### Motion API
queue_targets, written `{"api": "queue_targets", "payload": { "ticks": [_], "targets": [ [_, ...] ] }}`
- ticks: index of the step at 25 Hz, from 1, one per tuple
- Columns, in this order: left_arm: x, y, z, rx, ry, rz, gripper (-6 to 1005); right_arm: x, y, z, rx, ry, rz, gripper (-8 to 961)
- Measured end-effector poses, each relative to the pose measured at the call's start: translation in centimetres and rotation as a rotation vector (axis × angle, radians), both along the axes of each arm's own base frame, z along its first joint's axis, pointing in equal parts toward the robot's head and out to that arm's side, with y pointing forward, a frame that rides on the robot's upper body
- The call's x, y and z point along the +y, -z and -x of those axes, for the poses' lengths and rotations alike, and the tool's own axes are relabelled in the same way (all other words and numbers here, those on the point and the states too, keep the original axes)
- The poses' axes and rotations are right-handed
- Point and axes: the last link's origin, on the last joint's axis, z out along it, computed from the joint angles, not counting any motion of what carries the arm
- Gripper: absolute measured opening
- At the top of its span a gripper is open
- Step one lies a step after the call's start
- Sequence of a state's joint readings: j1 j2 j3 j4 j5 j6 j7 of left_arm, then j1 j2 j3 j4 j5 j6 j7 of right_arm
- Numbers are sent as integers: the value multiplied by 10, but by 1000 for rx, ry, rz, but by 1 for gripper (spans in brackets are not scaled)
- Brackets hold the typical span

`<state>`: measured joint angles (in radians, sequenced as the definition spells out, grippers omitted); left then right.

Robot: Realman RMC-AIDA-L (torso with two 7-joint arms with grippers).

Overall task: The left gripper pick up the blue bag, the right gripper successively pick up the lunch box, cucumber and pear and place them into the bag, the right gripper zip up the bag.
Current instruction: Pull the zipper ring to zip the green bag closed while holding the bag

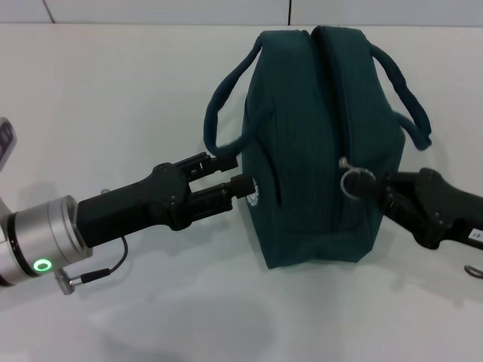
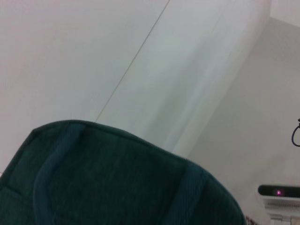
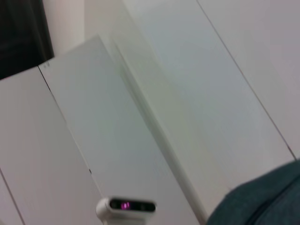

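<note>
Laboratory-type test room: bare white table (image 1: pixel 136 90), plain white wall panels (image 3: pixel 154 117), wall-mounted sensor unit (image 3: pixel 125 206).

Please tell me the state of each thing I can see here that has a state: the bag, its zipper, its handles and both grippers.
Dark teal fabric bag: upright on the white table, unzipped along its top.
Silver ring zipper pull: at the bag's near end, hanging at the right gripper's tip.
Two padded loop handles: drooping to either side.
Black two-fingered left gripper: against the bag's left side, open beside the left handle.
Black right gripper: at the ring pull; grip unclear.
</note>
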<state>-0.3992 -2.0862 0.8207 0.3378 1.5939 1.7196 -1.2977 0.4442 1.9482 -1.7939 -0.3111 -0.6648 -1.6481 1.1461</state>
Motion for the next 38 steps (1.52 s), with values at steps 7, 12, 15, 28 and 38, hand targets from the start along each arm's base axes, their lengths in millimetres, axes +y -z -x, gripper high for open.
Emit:
{"api": "queue_targets", "payload": {
  "ticks": [7, 12, 15, 28, 38],
  "targets": [
    [0, 0, 0, 1, 1, -2, 737, 3, -3, 8, 34, -30, -28, 38],
    [-1, 0, 1, 2, 0, -2, 737, 5, -1, 13, 35, -47, -34, 40],
    [-1, -1, 1, 2, -2, -2, 737, 5, 0, 14, 34, -49, -36, 40],
    [-12, -14, 7, -14, 25, -42, 738, 11, 8, 25, 54, -79, -130, 43],
    [-26, -19, 19, 2, 10, -92, 738, 37, 16, 64, 50, -184, -153, 46]
  ]
}}
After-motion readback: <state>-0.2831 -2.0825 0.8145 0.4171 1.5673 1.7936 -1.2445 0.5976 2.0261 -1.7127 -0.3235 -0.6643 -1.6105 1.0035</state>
